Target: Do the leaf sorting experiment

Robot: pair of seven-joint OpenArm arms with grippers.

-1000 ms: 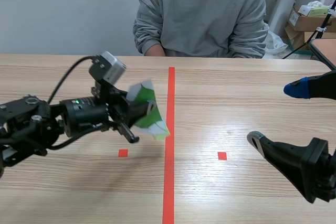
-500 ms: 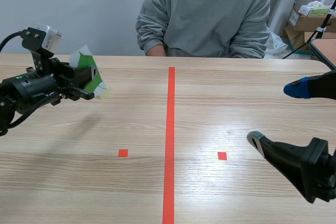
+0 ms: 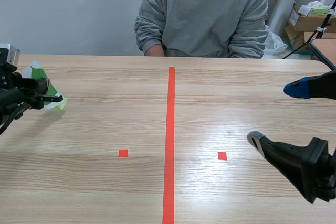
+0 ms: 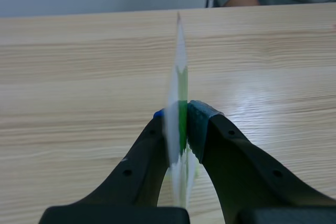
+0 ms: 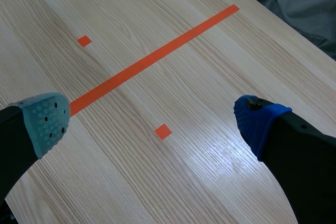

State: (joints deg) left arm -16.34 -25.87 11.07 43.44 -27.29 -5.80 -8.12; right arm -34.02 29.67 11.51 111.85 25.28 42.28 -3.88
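Leaf: in the scene view one green-and-white paper leaf sits clamped in the left end effector, which hangs low over the left part of the table. My worry is the drop. A sheet this light, let go from the air, could flutter aside instead of landing flat. The right end effector is spread wide with nothing in it, well apart from the leaf. I count one leaf, two end effectors, one person across the table, one long tape line and two tape squares.

In the left wrist view the leaf shows edge-on, pinched between the fingertips of the left end effector. Part sticks out ahead and part hangs beneath. It looks blurred, so I judge it may flex or pivot in so narrow a pinch.

In the right wrist view the right end effector is released and empty. One tape square lies between its fingers, with another beyond the tape line, and there is no leaf.
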